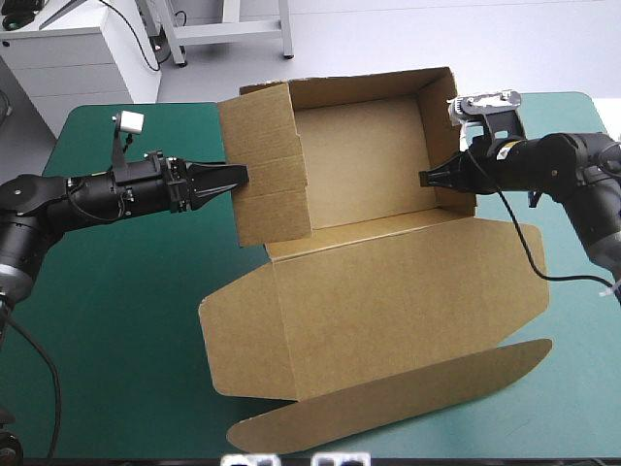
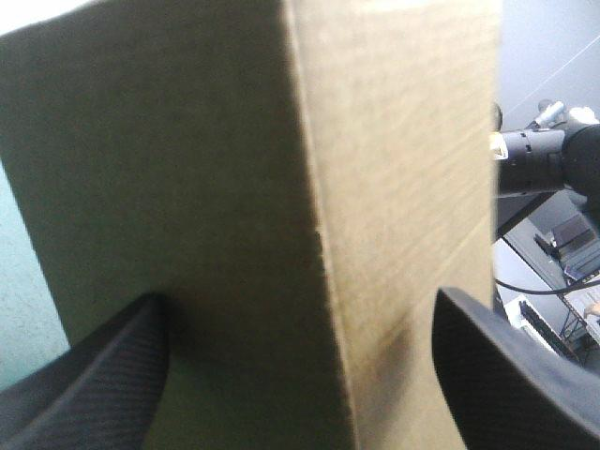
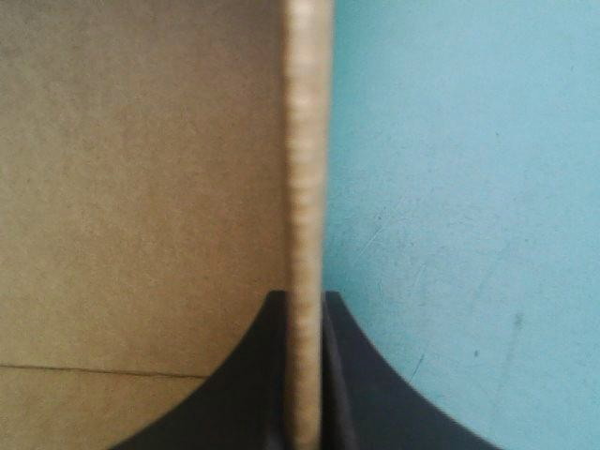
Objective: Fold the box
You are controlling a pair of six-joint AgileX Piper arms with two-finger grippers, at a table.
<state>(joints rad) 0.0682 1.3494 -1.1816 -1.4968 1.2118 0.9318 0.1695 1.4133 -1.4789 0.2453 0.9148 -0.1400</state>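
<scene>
Across the table (image 1: 116, 340), I see the right gripper (image 1: 425, 179) clamped on one wall of the box (image 1: 369, 291), the left gripper (image 1: 240, 176) spread at the opposite wall.

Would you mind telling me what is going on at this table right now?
Two robot arms are working on the brown box, which sits on the teal-green table with its walls raised and its lid lying flat toward the near edge. The right end effector is shut on the edge of the right wall. The left end effector is open at the left wall.
</scene>
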